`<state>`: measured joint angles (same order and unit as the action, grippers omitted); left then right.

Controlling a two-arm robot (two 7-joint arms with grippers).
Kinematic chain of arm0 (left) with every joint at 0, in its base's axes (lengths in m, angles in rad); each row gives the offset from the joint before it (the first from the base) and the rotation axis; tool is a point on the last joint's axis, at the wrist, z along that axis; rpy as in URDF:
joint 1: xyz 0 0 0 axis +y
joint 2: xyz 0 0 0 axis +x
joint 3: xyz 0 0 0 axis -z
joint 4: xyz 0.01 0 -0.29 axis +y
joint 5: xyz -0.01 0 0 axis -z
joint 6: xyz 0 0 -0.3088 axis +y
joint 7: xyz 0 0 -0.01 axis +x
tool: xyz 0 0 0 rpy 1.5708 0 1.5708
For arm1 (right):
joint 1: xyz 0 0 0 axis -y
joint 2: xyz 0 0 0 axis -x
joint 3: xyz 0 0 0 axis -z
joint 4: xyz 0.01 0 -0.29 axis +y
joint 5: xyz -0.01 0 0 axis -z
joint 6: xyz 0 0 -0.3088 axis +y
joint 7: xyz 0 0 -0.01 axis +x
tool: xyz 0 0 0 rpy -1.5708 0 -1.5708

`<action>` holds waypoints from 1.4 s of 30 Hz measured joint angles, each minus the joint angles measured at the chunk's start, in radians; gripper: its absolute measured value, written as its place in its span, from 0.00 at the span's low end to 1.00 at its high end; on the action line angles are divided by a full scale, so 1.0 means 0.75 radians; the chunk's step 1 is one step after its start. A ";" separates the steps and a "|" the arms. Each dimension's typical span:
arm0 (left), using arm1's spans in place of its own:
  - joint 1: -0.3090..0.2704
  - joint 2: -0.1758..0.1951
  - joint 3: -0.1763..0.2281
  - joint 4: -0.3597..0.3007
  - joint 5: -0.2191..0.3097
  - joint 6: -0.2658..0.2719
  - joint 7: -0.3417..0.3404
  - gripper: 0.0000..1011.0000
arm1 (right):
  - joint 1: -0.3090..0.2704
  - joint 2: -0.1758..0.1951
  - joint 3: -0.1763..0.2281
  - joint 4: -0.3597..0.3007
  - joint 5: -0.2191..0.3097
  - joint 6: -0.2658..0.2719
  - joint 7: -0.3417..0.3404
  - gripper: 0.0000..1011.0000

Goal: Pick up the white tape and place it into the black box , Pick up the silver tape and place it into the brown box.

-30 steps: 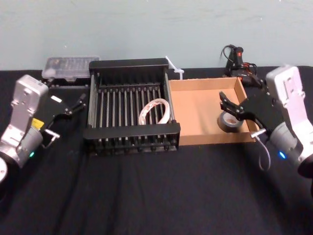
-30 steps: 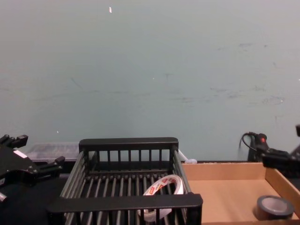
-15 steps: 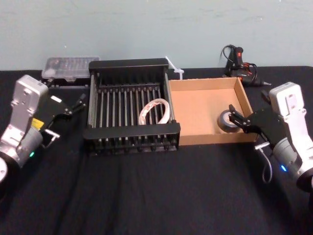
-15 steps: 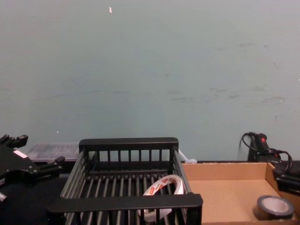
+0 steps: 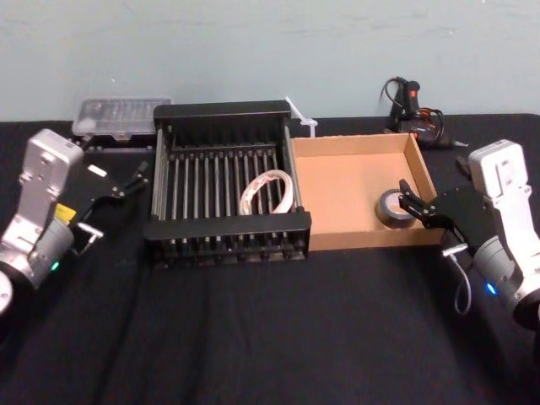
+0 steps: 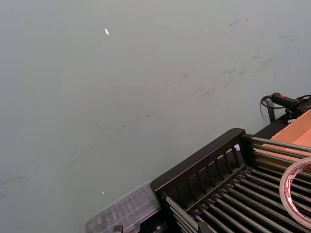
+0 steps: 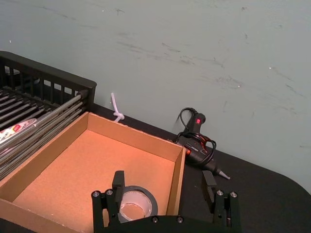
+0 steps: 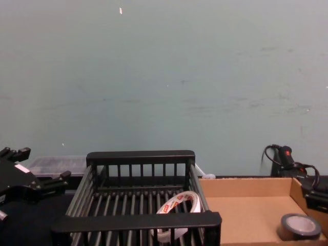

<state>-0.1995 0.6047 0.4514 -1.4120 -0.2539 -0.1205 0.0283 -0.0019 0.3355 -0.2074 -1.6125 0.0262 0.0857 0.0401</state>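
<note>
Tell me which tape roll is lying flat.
The small silver tape, flat on the brown box floor; the white tape leans tilted in the black box.

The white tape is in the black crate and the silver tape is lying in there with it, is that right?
No: the head view shows the silver tape in the brown cardboard tray, by the open right gripper; the white tape is in the black crate, the left gripper parked beside it.
</note>
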 joint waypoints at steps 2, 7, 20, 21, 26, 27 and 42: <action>0.000 0.000 0.000 0.000 0.000 0.000 0.000 0.99 | 0.000 0.000 -0.001 0.000 0.000 0.000 0.000 0.99; 0.000 0.000 0.000 0.000 0.000 0.000 0.000 0.99 | 0.000 0.002 -0.002 -0.001 0.000 -0.002 0.001 0.99; 0.000 0.000 0.000 0.000 0.000 0.000 0.000 0.99 | 0.000 0.003 -0.005 -0.002 0.000 -0.004 0.002 0.99; 0.000 0.000 0.000 0.000 0.000 0.000 0.000 0.99 | 0.000 0.003 -0.005 -0.002 0.001 -0.004 0.002 0.99; 0.000 0.000 0.000 0.000 0.000 0.000 0.000 0.99 | 0.000 0.004 -0.005 -0.002 0.001 -0.005 0.002 0.99; 0.000 0.000 0.000 0.000 0.000 0.000 0.000 0.99 | 0.000 0.004 -0.005 -0.002 0.001 -0.005 0.002 0.99; 0.000 0.000 0.000 0.000 0.000 0.000 0.000 0.99 | 0.000 0.004 -0.005 -0.002 0.001 -0.005 0.002 0.99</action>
<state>-0.1995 0.6047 0.4514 -1.4120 -0.2539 -0.1205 0.0283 -0.0019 0.3386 -0.2114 -1.6142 0.0273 0.0817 0.0419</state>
